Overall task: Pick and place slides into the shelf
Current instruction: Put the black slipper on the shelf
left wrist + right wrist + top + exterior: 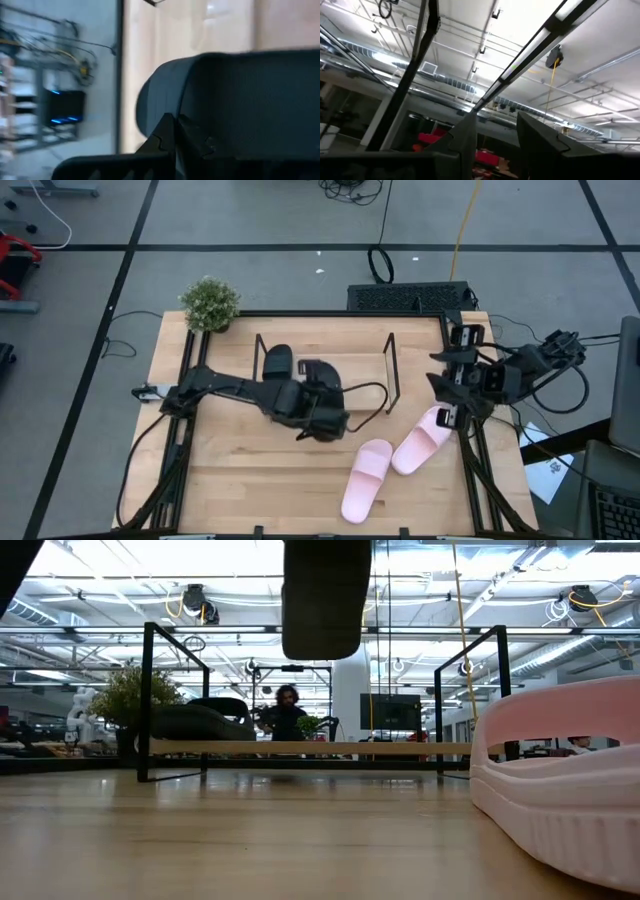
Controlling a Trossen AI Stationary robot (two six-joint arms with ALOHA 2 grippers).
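Left gripper: we hold a black slide with it, closed tight on the shoe. It hangs in the air just in front of the shelf.

Right gripper: it waits at the right edge of the counter. Its fingers are partly open.

Other black slide: it is already in the shelf, at the left end.

Pink slides: both lie on the counter, near the right front. The second one is just beside the first.

Step now: we think we are bringing the black shoe to the shelf, to set it next to its twin.

How to do it well: we should keep the shoe flat and go in slow. We should lift it over the front edge, not bump it. We should let go only when the shoe sits on the clear base.

Which way it points: we think the shoe's long side runs from front to back, like the one in the shelf. We cannot tell where its toe points, because the arm hides it.

Pink shoes' long side: both lie slanted on the counter.
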